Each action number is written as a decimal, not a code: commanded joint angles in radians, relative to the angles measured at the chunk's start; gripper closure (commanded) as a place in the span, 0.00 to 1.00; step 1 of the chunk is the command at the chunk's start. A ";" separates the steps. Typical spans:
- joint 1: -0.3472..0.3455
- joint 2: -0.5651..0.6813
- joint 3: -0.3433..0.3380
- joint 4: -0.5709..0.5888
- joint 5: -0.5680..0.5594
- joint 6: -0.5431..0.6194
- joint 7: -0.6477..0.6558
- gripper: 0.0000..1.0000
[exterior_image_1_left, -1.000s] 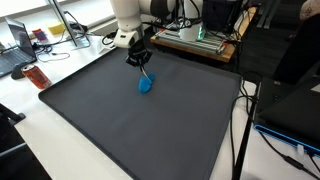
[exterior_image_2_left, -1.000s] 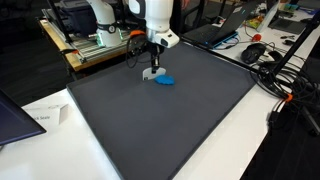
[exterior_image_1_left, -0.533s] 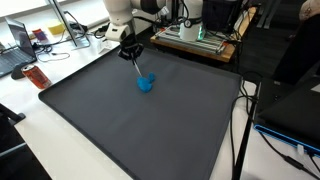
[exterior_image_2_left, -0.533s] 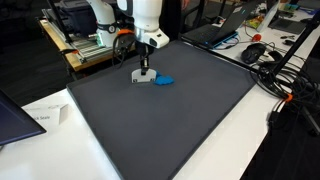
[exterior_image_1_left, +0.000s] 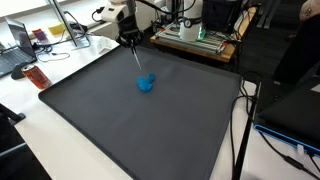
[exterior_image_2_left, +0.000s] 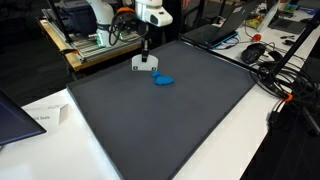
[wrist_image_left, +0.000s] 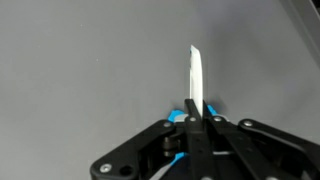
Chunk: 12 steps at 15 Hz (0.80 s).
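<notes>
My gripper (wrist_image_left: 198, 118) is shut on a thin white flat tool (wrist_image_left: 196, 72), seen edge-on and sticking out past the fingertips in the wrist view. In both exterior views the gripper (exterior_image_1_left: 129, 38) (exterior_image_2_left: 146, 42) hangs raised over the back part of the dark mat (exterior_image_1_left: 140, 125), with the white tool (exterior_image_2_left: 143, 64) dangling below it. A small blue object (exterior_image_1_left: 146, 83) (exterior_image_2_left: 163, 79) lies on the mat, apart from the tool's lower end. A bit of this blue object (wrist_image_left: 179, 116) shows behind the jaws.
Around the mat (exterior_image_2_left: 160, 120) is a white table. A red can (exterior_image_1_left: 36, 76) and a laptop (exterior_image_1_left: 18, 50) sit at one side, a metal rack (exterior_image_1_left: 195, 40) at the back. A paper sheet (exterior_image_2_left: 42, 118) lies near a mat corner; cables (exterior_image_2_left: 275, 75) trail off another side.
The gripper has lifted and drawn back toward the rear of the mat with the white tool, away from the blue object, which has stayed in place.
</notes>
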<state>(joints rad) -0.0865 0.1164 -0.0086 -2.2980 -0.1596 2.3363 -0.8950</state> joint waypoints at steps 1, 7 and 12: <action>0.041 -0.066 0.002 -0.012 -0.028 -0.057 0.200 0.99; 0.100 -0.083 0.033 0.011 -0.030 -0.118 0.505 0.99; 0.126 -0.084 0.056 0.039 0.013 -0.140 0.636 0.99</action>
<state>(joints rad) 0.0285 0.0504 0.0388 -2.2750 -0.1748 2.2265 -0.3187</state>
